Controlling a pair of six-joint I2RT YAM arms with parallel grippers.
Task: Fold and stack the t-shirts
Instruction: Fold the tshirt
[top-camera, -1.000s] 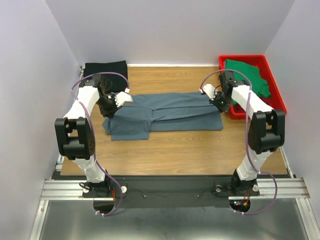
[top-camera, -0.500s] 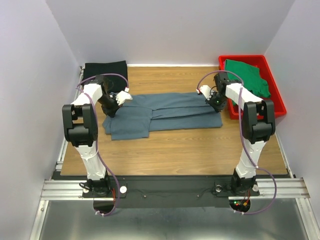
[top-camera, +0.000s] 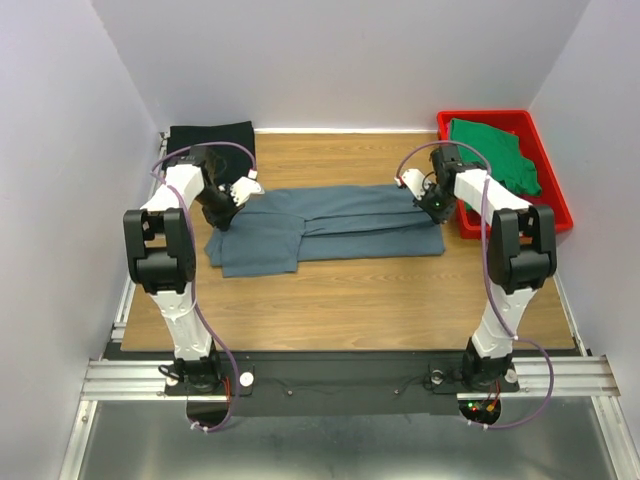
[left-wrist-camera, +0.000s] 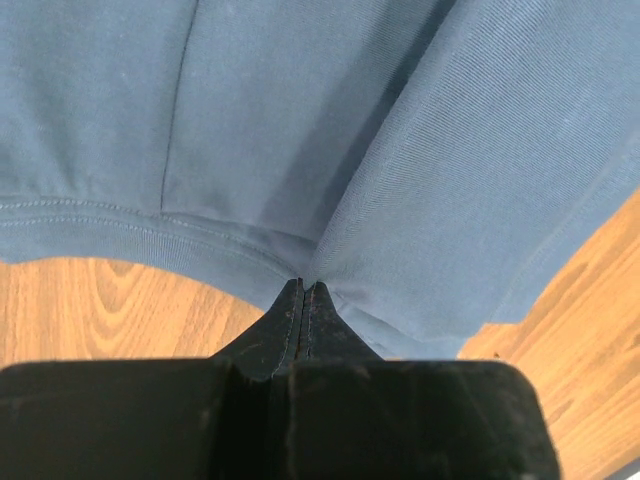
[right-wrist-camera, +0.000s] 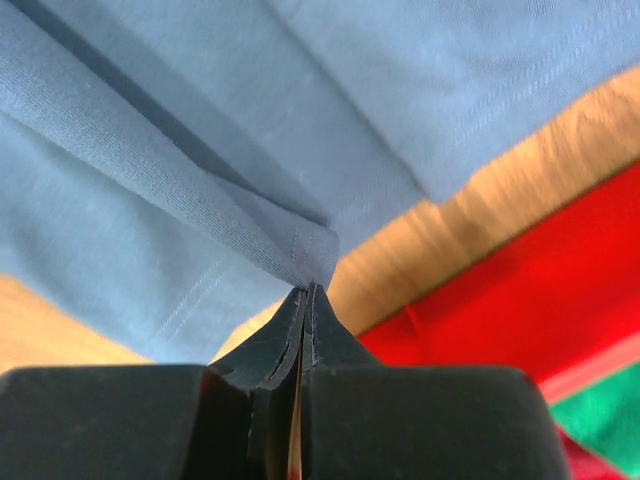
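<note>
Both arms are holding the slate blue-grey soft cloth t-shirt (top-camera: 330, 225) across the wooden bench (top-camera: 340, 305). Its long axis runs left to right between them, with the left pincer (top-camera: 226, 205) clamped on one end and the right pincer (top-camera: 432, 204) on the other.

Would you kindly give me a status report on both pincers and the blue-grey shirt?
Left pincer shut on blue-grey t-shirt, left end. Right pincer shut on its right end. Shirt flat, part folded. Red tray close beside right pincer.
</note>
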